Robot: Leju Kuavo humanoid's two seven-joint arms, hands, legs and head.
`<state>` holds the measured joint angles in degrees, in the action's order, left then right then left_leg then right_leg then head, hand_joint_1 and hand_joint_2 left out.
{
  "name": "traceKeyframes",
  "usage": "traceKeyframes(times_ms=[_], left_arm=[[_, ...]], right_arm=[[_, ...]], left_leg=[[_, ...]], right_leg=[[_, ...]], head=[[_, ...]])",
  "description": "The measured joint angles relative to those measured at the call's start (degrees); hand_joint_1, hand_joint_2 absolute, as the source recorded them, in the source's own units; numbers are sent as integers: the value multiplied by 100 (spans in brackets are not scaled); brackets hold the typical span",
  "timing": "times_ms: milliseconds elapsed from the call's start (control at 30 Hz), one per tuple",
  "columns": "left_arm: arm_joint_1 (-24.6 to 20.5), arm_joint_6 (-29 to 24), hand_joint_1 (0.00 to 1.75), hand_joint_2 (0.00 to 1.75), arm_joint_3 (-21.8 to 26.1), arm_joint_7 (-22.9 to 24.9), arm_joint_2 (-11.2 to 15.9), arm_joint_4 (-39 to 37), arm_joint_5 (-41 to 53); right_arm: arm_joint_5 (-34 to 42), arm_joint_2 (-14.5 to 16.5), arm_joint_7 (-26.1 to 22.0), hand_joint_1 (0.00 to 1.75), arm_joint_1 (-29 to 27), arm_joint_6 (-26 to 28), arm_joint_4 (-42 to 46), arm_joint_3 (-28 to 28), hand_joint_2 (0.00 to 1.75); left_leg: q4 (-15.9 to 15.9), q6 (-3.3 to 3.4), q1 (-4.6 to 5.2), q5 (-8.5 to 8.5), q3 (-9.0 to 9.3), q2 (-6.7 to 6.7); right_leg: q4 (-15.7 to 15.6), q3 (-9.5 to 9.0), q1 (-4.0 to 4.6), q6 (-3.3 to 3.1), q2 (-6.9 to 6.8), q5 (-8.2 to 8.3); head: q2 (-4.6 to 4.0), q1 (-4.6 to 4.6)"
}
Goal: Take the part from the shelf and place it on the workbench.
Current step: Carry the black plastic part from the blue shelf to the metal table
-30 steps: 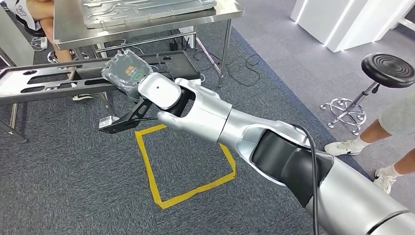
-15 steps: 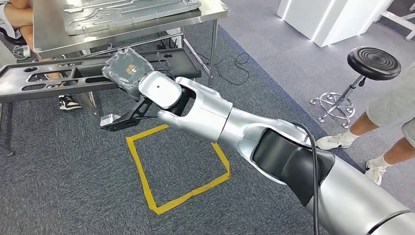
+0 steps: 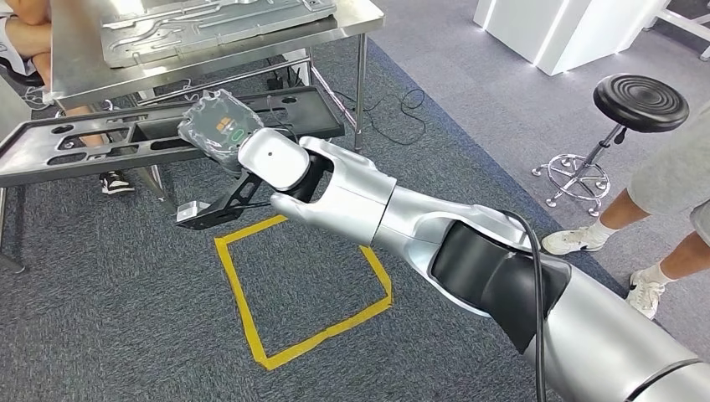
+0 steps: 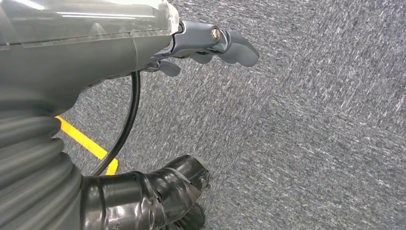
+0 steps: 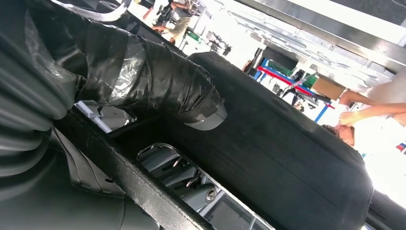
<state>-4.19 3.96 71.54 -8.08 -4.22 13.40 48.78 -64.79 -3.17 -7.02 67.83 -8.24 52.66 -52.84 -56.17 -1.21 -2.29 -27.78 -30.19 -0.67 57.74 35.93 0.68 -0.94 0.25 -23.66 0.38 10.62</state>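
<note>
The right arm [image 3: 435, 234] is reaching forward and to the left across the head view, and the right hand [image 3: 219, 126], wrapped in clear plastic, is gripping the long black part [image 3: 100, 141] near its middle. In the right wrist view the taped thumb [image 5: 158, 86] is pressing against the black part, with lighter grey fingers curled beneath, seen through its opening. The part is hanging level in the air, just in front of the steel workbench [image 3: 84, 59] and lower than its top. The left hand [image 4: 210, 43] is pointing down at the grey carpet [image 4: 311, 134], fingers loosely apart, holding nothing. The patch on the plastic shows orange and green marks; no writing is legible. A yellow tape square [image 3: 301, 293] is lying on the carpet below the arm. Farther right, a black stool [image 3: 640, 102] is standing beside a person's legs [image 3: 661, 226]. A grey metal panel [image 3: 209, 21] is lying on the workbench.
</note>
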Motion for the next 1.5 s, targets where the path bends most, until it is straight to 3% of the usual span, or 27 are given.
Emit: traceKeyframes(times_ms=[500, 567, 667, 700, 767, 800, 833, 867, 933, 967, 1033, 1100, 1167, 1200, 1267, 1300, 1333, 1367, 1400, 1467, 1500], left_arm=[[0, -46, 0, 175, 13, 79, 0, 0, 5], [0, -46, 0, 175, 13, 80, 2, 0, 5], [-9, -46, 0, 175, 15, 74, 5, 0, 5], [-12, -45, 0, 175, 16, 69, 4, 0, 4], [-11, -44, 0, 175, 22, 59, 4, 0, 2], [-11, -42, 0, 175, 28, 56, 4, 0, 1], [-11, -40, 0, 175, 37, 54, 3, 0, 1], [-11, -39, 0, 175, 50, 51, 1, 0, 1], [-6, -37, 0, 175, 78, 50, 4, 1, 1], [-6, -37, 0, 175, 90, 50, 9, 3, 1], [-7, -38, 0, 175, 103, 44, 16, 6, 3], [-16, -38, 0, 175, 106, 35, 8, 6, 6], [-18, -37, 0, 175, 109, 32, 3, 6, 7], [-19, -37, 0, 175, 110, 32, 1, 6, 7], [-20, -37, 0, 175, 111, 32, -1, 7, 8], [-18, -37, 0, 175, 111, 32, -1, 7, 9], [-15, -37, 0, 175, 111, 33, -1, 6, 9], [-10, -37, 0, 175, 111, 33, -1, 6, 9], [-6, -38, 0, 175, 112, 34, -2, 6, 9], [-3, -39, 0, 175, 113, 36, 3, 7, 9], [-7, -40, 0, 175, 113, 38, 2, 6, 10]], right_arm=[[10, 0, -20, 175, -17, 4, -96, -86, 175], [24, 1, -49, 175, -11, 3, -99, -86, 175], [37, -5, -78, 175, 24, -7, -99, -86, 175], [39, -10, -81, 175, 45, -13, -102, -86, 175], [42, -18, -80, 175, 72, -14, -110, -88, 175], [39, -20, -75, 175, 60, -7, -114, -92, 175], [36, -21, -72, 175, 40, -1, -116, -96, 175], [34, -21, -70, 175, 24, 1, -117, -102, 175], [33, -25, -70, 175, 16, -3, -117, -107, 175], [33, -34, -70, 175, 25, -7, -119, -110, 175], [33, -34, -78, 175, 27, -11, -119, -122, 175], [33, -32, -85, 175, 22, -14, -125, -132, 175], [33, -34, -81, 175, 30, -16, -132, -132, 175], [33, -29, -80, 175, 39, -15, -132, -132, 175], [33, -23, -80, 175, 42, -17, -133, -136, 175], [33, -22, -82, 175, 32, -19, -134, -144, 175], [33, -22, -84, 175, 19, -20, -134, -156, 175], [33, -20, -85, 175, 9, -21, -134, -168, 175], [33, -18, -85, 175, 7, -22, -133, -179, 175], [33, -6, -84, 175, 22, -22, -133, -187, 175], [33, 1, -83, 175, 33, -22, -135, -191, 175]], left_leg=[[-6, -6, 13, 2, -3, 0], [3, 27, 20, 7, 2, 1], [287, 141, -28, 146, 177, -26], [387, 154, -57, 195, 239, -44], [450, 148, -93, 220, 277, -69], [436, 127, -115, 205, 280, -75], [412, 93, -145, 178, 283, -76], [368, 43, -187, 137, 286, -73], [233, -89, -268, 14, 279, -58], [137, -167, -290, -57, 254, -52], [26, -286, -287, -146, 202, -47], [34, -349, -289, -166, 205, -53], [-98, -352, -303, -285, 168, -52], [-365, -326, -293, -433, 45, -42], [-1228, -242, -220, -796, -405, -13], [-1653, -194, -167, -919, -653, 0], [-1884, -136, -110, -923, -818, 8], [-1891, -63, -53, -808, -881, 13], [-1677, 22, 2, -595, -838, 17], [-956, 213, 108, -154, -589, 34], [-669, 277, 150, -38, -473, 43]], right_leg=[[0, -4, -15, -3, -3, 3], [-40, -22, -32, 18, -3, 25], [-24, -27, -32, 104, 1, -26], [192, 77, -48, 136, 2, -143], [942, 457, -125, 212, 1, -449], [1268, 645, -172, 258, -2, -529], [1409, 745, -220, 308, -6, -504], [1308, 724, -270, 364, -15, -364], [668, 443, -351, 486, -46, -7], [379, 304, -362, 507, -53, 83], [213, 228, -337, 427, -47, 28], [292, 273, -313, 258, -26, -25], [309, 268, -300, 142, -8, -57], [305, 253, -286, 94, 0, -70], [303, 222, -218, 19, 13, -102], [304, 205, -169, -14, 21, -118], [304, 185, -120, -42, 32, -132], [304, 160, -72, -66, 45, -146], [305, 129, -28, -86, 58, -160], [302, 73, 39, -110, 74, -185], [302, 64, 54, -109, 79, -191]], head=[[2, 0], [1, -1], [1, 1], [1, 3], [1, 2], [0, 2], [0, 2], [-1, 2], [-1, 3], [-1, 7], [1, 9], [2, 5], [1, 4], [1, 2], [2, 3], [2, 4], [2, 4], [2, 3], [1, 4], [1, 6], [1, 5]])
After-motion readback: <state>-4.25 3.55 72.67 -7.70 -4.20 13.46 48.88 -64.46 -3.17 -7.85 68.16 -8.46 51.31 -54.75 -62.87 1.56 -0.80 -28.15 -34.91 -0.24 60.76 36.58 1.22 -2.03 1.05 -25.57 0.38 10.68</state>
